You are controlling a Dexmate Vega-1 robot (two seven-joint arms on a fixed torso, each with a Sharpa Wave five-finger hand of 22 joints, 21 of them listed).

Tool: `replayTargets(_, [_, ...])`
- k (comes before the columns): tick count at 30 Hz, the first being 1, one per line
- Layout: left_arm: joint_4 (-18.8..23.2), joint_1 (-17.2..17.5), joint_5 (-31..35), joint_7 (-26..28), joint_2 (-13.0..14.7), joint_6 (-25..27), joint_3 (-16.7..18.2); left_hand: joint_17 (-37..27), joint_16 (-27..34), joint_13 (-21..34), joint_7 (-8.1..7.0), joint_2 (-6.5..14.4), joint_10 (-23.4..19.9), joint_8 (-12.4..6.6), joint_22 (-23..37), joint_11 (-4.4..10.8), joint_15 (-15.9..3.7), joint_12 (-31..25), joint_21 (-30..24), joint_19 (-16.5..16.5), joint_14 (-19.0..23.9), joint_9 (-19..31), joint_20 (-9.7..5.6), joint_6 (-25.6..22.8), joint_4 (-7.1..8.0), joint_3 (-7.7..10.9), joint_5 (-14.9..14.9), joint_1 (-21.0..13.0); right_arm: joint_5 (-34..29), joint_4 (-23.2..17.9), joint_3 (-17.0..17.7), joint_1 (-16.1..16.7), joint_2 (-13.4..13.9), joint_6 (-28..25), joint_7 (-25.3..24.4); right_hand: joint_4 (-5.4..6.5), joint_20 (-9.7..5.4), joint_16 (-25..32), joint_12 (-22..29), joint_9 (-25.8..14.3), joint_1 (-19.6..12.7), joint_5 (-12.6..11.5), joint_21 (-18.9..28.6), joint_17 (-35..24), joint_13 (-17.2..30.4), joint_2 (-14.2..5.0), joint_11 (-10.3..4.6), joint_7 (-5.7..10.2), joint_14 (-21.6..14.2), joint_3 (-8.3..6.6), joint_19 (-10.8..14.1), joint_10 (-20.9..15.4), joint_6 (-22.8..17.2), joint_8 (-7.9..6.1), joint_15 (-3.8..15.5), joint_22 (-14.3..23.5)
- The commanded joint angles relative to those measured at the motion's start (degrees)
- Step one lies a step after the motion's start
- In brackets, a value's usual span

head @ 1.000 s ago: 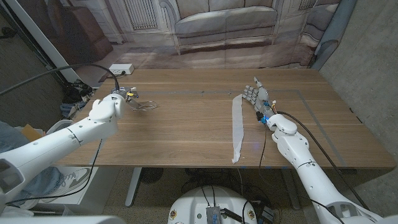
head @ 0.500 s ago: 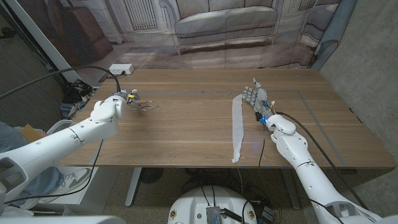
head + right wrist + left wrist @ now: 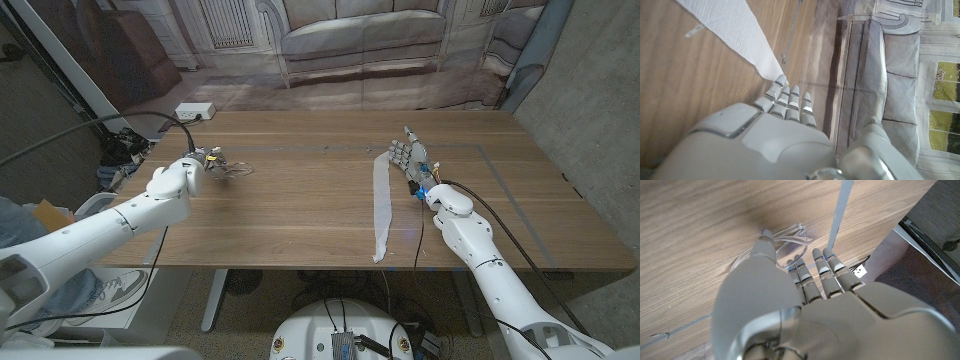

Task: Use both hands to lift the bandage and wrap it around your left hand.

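The bandage [image 3: 381, 205] lies flat on the table [image 3: 300, 215], right of centre, long axis running from the near edge toward the far side. My right hand [image 3: 409, 159] sits just beside its far end, fingers straight and together, holding nothing. My left hand [image 3: 196, 163] is well apart at the left, fingers partly curled and empty; a clear looped thing [image 3: 234, 169] at its fingertips is hard to make out.

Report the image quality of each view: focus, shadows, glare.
Head view: even, soft light, sharp across the table, the bandage crisp, no glare. Left wrist view: the left hand close up is soft, and casts a dark shadow on the wood. Right wrist view: the right hand is blurred; bright window patches at the edge.
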State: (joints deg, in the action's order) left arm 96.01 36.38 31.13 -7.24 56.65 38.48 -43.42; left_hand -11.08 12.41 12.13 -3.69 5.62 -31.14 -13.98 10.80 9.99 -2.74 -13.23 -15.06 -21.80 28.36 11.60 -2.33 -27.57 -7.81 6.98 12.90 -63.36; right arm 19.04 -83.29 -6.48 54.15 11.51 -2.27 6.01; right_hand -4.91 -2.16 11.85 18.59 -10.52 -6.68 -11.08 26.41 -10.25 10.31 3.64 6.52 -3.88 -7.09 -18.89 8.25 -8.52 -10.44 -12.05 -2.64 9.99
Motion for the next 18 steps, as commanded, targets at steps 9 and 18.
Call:
replayTargets(9, [-3.33, 0.85, -2.09, 4.32, -2.95, -0.96, 0.48, -0.06, 0.34, 0.27, -0.25, 0.85, -2.99, -0.94, 0.16, -1.42, -5.97, -0.54, -0.73, -2.77, 2.97, 0.11, -2.01, -3.33, -0.29, 1.06, -0.51, -2.09, -0.29, 0.60, -0.43, -0.74, -0.22, -1.54, 0.12, 0.07, -0.62, -0.09, -0.47, -0.16, -0.25, -0.38, -0.36, -0.33, 0.04, -0.62, 0.04, 0.15, -0.38, 0.44, 0.57, -0.38, -0.63, 0.18, 0.15, 0.17])
replayTargets(18, [-3.94, 2.45, -4.35, 7.95, -4.56, -1.66, 2.73, 0.61, 1.67, -0.07, 0.32, 1.87, -14.28, -3.83, -0.34, -0.84, -8.48, -2.10, -4.28, -14.16, 15.86, -0.04, -3.43, -15.19, -0.88, 3.85, -1.48, -7.11, -0.36, 1.05, -0.23, -1.18, -0.23, -1.21, 0.48, 0.04, -0.62, -0.20, -0.69, -0.17, -0.27, -0.38, -0.57, -0.33, 0.05, -0.67, 0.00, 0.13, -0.26, 0.49, 0.61, -0.33, -0.58, 0.27, 0.08, 0.18])
